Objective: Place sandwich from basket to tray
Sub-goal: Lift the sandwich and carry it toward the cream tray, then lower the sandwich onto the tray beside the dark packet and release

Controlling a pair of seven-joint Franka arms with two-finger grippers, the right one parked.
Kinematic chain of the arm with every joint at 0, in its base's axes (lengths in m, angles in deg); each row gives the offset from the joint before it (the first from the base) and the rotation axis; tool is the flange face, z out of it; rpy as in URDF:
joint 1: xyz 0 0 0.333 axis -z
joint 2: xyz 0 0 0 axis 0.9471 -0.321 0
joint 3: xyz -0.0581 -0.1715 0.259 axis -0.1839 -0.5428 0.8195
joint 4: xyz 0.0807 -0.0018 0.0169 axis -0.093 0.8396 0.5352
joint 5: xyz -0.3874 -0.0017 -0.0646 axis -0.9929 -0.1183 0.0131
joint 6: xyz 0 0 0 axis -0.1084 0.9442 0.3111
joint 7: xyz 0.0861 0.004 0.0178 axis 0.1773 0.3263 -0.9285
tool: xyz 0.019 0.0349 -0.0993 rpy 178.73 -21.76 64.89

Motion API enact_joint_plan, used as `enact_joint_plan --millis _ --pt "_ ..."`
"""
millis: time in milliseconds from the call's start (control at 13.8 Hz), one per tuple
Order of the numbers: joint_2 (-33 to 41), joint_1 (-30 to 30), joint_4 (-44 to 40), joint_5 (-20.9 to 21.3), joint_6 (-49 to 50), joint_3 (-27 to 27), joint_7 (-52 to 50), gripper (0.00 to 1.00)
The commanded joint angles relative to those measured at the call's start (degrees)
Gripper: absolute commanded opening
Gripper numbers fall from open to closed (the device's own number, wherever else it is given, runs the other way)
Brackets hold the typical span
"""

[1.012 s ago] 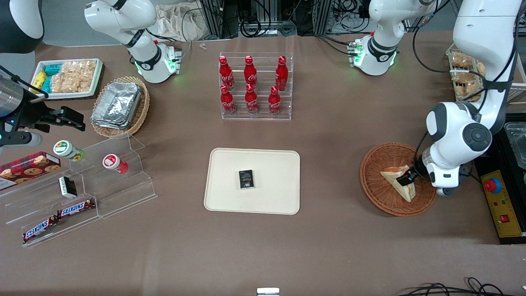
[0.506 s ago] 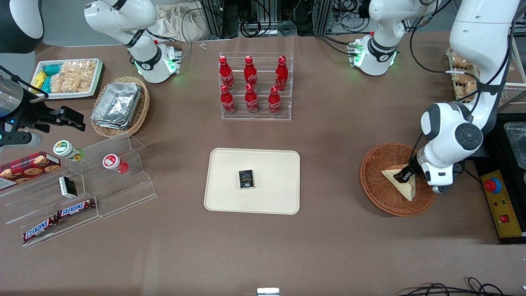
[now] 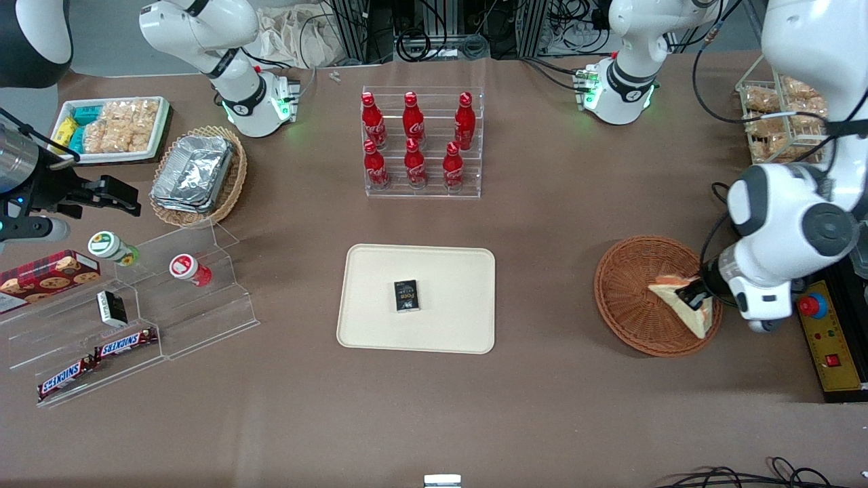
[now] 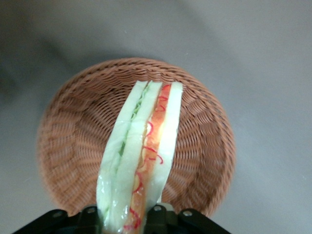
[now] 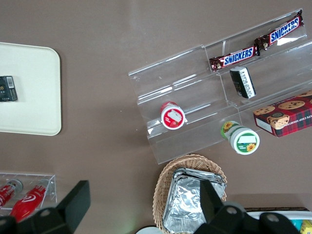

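The sandwich [image 3: 682, 303], a pale bread wedge with pink-orange and green filling, is held above the round reddish-brown wicker basket [image 3: 627, 293] at the working arm's end of the table. My left gripper [image 3: 694, 295] is shut on it. In the left wrist view the sandwich [image 4: 141, 156] stands on edge between the fingers [image 4: 158, 214], with the basket [image 4: 73, 146] well below it. The cream-beige tray [image 3: 447, 271] lies mid-table, toward the parked arm from the basket, with a small black box [image 3: 406, 295] on it.
A clear rack of red cola bottles [image 3: 420, 144] stands farther from the camera than the tray. A yellow control box with a red button [image 3: 829, 332] sits beside the basket. A wire rack of snacks [image 3: 780, 118], a tan basket of foil containers [image 3: 198, 175] and acrylic shelves [image 3: 135, 318] are on the table.
The gripper has lifted the sandwich off the basket floor and carried it toward the basket's rim on the control-box side. The arm's wrist has risen and swung that way.
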Motion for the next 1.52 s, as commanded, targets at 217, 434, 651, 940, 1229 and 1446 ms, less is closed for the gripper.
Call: enact_joint_plan --millis 217,434,651,940,1229,1446 --pt "-2.13 0.44 -18.35 0.75 20.04 -12.65 4.57 0.00" --pt "-5.27 4.03 -18.70 4.87 19.79 -21.98 4.39 0.00" --pt "-14.31 15.26 -22.82 10.05 19.34 -22.09 3.52 0.00" --pt "-26.09 23.28 -29.58 16.74 17.77 -21.92 -0.96 0.00" --pt "-33.84 28.12 -33.64 22.10 8.74 -19.03 -6.92 0.00" --pt "-35.26 30.94 -33.74 22.28 4.59 -15.07 -9.49 0.01"
